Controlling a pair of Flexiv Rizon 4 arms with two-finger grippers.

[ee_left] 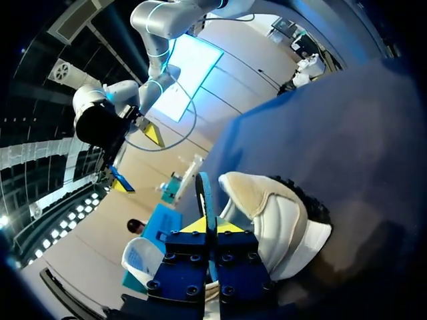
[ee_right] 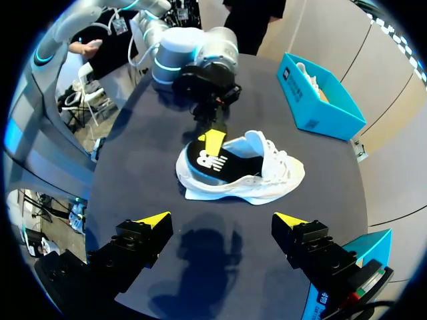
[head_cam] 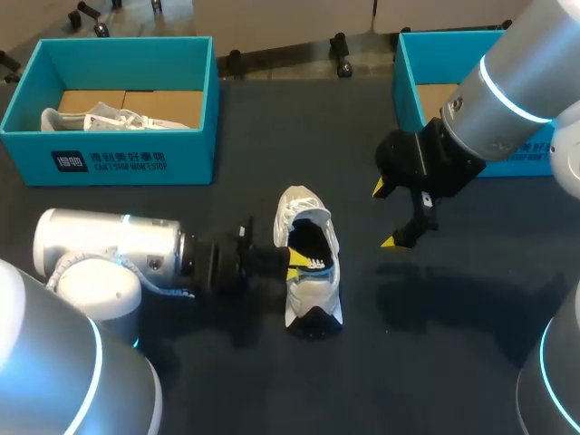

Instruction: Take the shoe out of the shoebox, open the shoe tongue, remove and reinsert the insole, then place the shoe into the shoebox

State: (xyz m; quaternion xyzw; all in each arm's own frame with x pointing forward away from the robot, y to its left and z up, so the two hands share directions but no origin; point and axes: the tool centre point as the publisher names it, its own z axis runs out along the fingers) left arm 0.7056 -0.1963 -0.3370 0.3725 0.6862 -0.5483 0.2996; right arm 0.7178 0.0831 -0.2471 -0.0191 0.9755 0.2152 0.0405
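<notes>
Shoe, its black insole clenched in the left jaws at the opening, lies at frame centre on the bench, while the right jaws hang released to its right and a blue shoebox sits upper left.

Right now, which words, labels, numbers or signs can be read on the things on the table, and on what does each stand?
Left shoebox, front wall: a black logo block and two lines of print, too small to quote surely.
Right shoebox, front wall: dark print, mostly hidden by the right arm, unreadable.
Insole in the white shoe: a white logo mark, no readable words.
No numbers can be read.
</notes>
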